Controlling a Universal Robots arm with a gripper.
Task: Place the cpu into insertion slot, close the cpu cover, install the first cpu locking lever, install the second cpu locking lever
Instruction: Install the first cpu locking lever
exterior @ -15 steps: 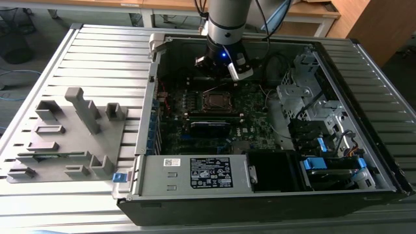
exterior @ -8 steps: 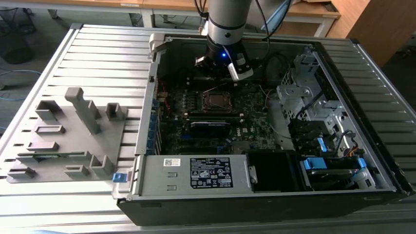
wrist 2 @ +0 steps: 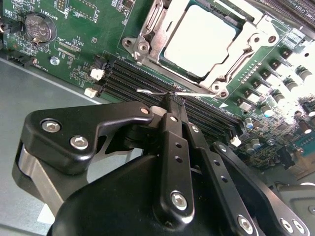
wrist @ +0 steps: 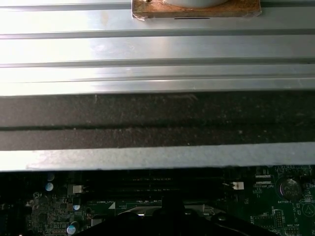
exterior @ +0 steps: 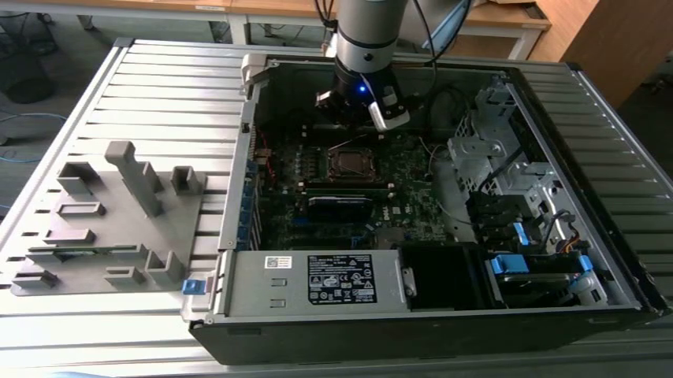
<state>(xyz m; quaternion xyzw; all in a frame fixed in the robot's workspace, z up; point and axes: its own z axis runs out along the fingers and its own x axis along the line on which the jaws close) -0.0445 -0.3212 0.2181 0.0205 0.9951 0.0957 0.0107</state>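
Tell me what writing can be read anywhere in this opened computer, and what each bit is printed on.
Little text here can be quoted with certainty.
Black and white label on the power supply: lines of print and symbols, too small to read.
Small white sticker beside it: too small to read.
White lettering on the green motherboard, by the coin cell battery: "BATTERY".

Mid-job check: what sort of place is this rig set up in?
Probably a robotics lab or workshop bench: an open desktop computer case lies on a slatted metal table, a grey fixture block beside it, wooden desks behind.
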